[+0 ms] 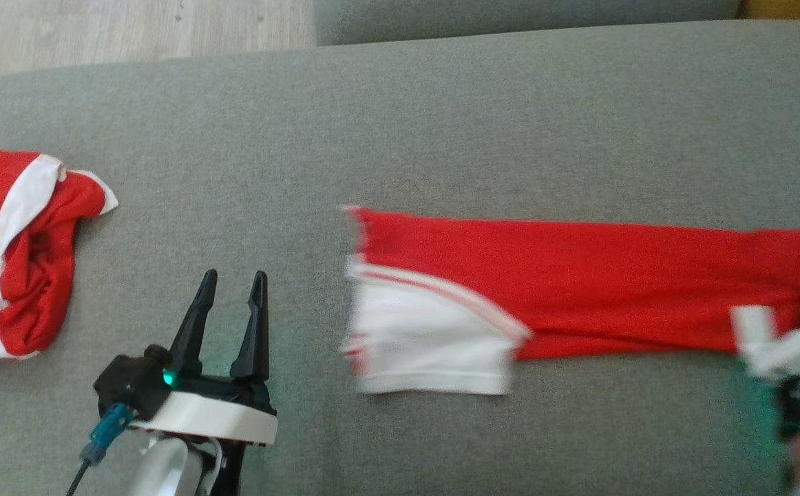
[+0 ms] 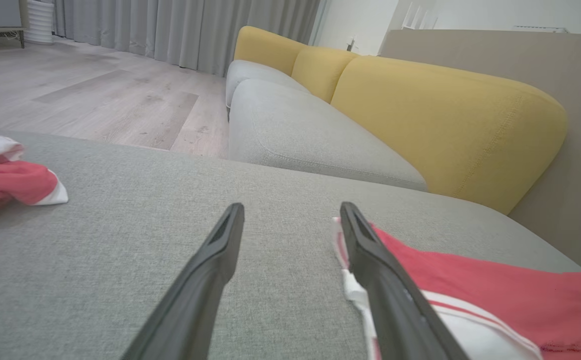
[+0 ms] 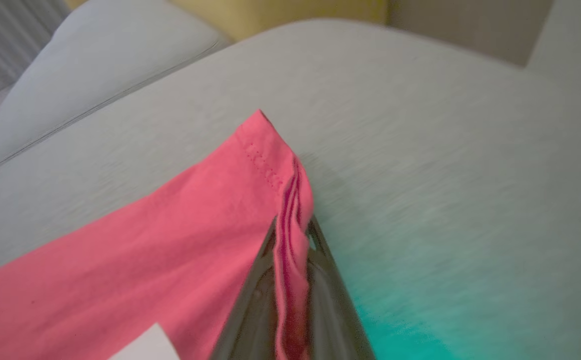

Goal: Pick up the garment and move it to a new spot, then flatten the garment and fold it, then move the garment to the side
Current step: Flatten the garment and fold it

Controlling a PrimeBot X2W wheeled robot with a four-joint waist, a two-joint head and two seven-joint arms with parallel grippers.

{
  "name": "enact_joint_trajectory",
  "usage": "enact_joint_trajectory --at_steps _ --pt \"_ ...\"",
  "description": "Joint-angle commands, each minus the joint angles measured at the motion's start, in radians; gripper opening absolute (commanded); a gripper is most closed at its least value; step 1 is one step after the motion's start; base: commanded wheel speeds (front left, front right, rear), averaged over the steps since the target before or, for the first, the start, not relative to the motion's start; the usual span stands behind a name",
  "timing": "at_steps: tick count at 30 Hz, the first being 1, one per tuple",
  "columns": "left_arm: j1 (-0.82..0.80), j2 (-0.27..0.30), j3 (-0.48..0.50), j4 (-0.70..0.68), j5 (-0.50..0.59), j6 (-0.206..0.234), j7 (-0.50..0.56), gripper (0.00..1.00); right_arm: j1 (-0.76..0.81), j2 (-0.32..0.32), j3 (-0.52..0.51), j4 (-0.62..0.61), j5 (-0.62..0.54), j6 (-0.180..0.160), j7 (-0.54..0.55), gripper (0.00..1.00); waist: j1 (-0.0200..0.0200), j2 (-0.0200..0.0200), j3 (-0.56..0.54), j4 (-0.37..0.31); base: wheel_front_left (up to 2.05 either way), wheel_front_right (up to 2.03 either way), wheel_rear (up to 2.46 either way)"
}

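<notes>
R gripper (image 3: 293, 227) clamps red garment (image 1: 579, 275) hem; L gripper (image 1: 233, 286) open, empty; I judge flattening done, fold + side move left

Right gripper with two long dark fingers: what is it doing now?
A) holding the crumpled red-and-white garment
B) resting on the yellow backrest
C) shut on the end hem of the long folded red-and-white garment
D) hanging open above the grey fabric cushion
C: in the right wrist view the right gripper pinches the bunched red hem of the long folded red-and-white garment.
</notes>
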State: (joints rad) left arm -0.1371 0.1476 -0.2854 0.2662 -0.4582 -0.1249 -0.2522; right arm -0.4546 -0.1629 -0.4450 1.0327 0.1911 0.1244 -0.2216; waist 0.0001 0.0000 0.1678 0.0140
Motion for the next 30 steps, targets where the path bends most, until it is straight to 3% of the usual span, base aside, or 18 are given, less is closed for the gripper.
enact_joint_trajectory --at_steps 1,4,7,15,23,30 --pt "-0.022 0.017 0.04 -0.025 -0.007 -0.006 -0.01 1.0 0.005 -0.055 -0.02 -0.027 -0.025 0.006 -0.022 0.0 -0.0001 0.0 -0.005 -0.002 0.0 0.0 0.0" --pt "-0.015 0.014 0.04 -0.025 -0.011 -0.006 -0.01 1.0 0.001 -0.066 -0.127 -0.039 -0.09 0.006 -0.034 0.0 -0.0001 0.0 -0.02 -0.003 0.0 0.0 0.0" --pt "-0.005 0.012 0.042 -0.023 -0.016 -0.006 -0.01 1.0 -0.009 -0.038 -0.163 -0.058 -0.147 0.006 -0.036 0.0 -0.0001 0.0 -0.035 -0.005 0.0 0.0 0.0" --pt "0.023 0.008 0.043 -0.018 -0.018 -0.006 -0.01 1.0 -0.045 0.073 -0.105 -0.139 -0.184 0.006 -0.025 0.0 -0.0001 0.0 -0.087 -0.015 0.0 0.0 0.0" --pt "0.039 0.002 0.051 -0.02 -0.022 -0.006 -0.01 1.0 -0.022 0.111 0.135 -0.245 -0.077 0.006 0.031 0.0 -0.0001 0.0 -0.113 -0.016 0.0 0.0 0.0" --pt "0.044 -0.013 0.027 -0.014 -0.03 -0.006 -0.01 1.0 0.079 0.112 0.54 -0.379 0.223 0.006 0.062 0.0 -0.0001 0.0 -0.105 -0.007 0.0 0.0 0.0"
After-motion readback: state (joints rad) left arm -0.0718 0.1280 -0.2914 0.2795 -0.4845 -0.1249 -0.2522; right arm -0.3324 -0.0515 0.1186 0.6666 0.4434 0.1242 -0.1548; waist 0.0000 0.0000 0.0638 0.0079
